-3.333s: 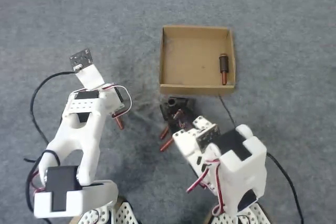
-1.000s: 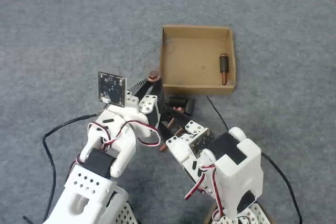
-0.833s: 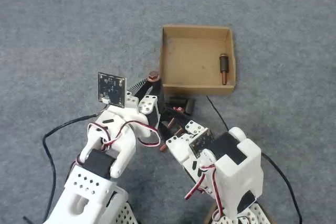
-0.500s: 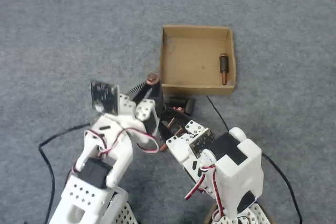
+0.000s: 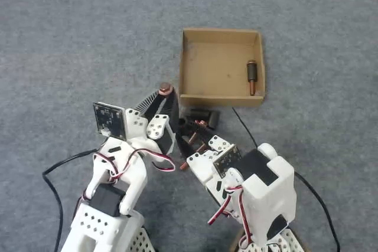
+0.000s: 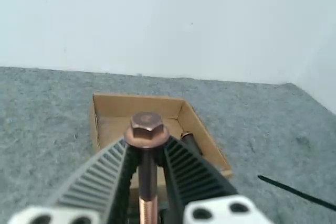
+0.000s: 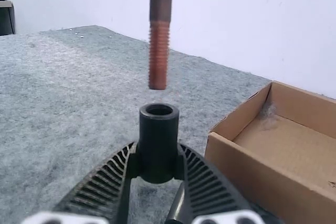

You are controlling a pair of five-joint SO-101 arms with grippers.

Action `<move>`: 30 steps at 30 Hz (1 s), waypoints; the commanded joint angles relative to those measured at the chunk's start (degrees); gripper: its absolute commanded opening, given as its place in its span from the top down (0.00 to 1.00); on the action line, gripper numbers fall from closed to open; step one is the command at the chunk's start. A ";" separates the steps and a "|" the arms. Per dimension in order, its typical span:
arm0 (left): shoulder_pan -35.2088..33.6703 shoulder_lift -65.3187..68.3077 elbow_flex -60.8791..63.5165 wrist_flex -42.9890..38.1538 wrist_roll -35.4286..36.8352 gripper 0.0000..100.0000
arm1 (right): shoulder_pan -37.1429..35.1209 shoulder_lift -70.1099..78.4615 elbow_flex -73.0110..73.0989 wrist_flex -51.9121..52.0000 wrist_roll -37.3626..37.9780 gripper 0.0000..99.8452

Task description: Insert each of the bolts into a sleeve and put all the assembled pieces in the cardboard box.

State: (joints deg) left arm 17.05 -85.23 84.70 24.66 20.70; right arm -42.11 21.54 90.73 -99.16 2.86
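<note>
Bolt (image 6: 146, 129) in left pincer (image 6: 147, 148), above sleeve (image 7: 158, 135)

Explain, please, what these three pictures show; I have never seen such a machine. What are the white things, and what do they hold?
The white things are two small robot arms, side by side on a grey felt surface. One picture comes from a camera above the table. The other two come from a small camera on each arm's wrist, looking along its gripper.

The left gripper is shut on a copper-coloured bolt, head up and thread pointing down. The right gripper is shut on a black sleeve, a short upright tube with its hole on top. The bolt hangs just above that hole, not yet inside.

Beyond them stands an open cardboard box, and one finished piece lies in it. Other dark sleeves lie in front of the box.
</note>
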 commanded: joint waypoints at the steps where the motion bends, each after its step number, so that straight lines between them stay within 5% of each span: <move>1: 0.00 -1.58 -0.75 -2.55 0.53 0.99 | -0.40 -1.27 1.41 -0.75 0.79 0.99; 30: 3.52 -1.93 6.37 -2.37 0.53 0.99 | 1.80 -1.80 1.49 -1.10 0.79 0.99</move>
State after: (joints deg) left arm 20.13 -85.76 91.21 24.04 20.35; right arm -41.76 21.45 90.73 -99.16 2.95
